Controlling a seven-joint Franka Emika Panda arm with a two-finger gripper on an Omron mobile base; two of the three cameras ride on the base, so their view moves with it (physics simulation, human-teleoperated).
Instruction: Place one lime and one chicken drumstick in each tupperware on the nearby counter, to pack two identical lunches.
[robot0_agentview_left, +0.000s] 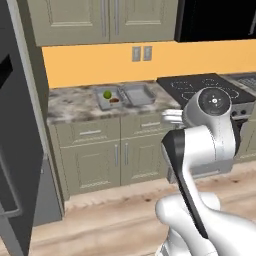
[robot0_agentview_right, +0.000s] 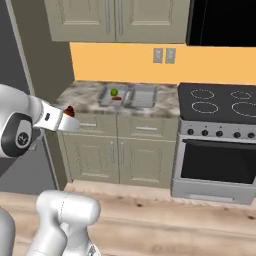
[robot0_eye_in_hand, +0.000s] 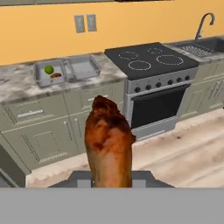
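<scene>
My gripper (robot0_eye_in_hand: 109, 178) is shut on a brown chicken drumstick (robot0_eye_in_hand: 108, 140), which stands up in front of the hand camera and hides the fingertips. From the right base view, the gripper (robot0_agentview_right: 68, 114) hangs out over the floor, short of the counter (robot0_agentview_right: 80, 97), with the drumstick (robot0_agentview_right: 70, 110) at its tip. Two grey tupperware trays sit side by side on the counter. The left tupperware (robot0_eye_in_hand: 36, 73) (robot0_agentview_left: 101, 100) holds a green lime (robot0_eye_in_hand: 49, 69) (robot0_agentview_left: 107, 94) and a second drumstick (robot0_eye_in_hand: 55, 75). The right tupperware (robot0_eye_in_hand: 83, 68) (robot0_agentview_left: 139, 93) is empty.
A black stovetop (robot0_eye_in_hand: 148, 59) over an oven (robot0_eye_in_hand: 157, 105) stands right of the counter, with a sink (robot0_eye_in_hand: 205, 43) beyond it. A dark fridge (robot0_agentview_left: 17, 125) is at the left. Beige cabinets hang above the counter, and wooden floor (robot0_agentview_right: 165, 220) lies between me and it.
</scene>
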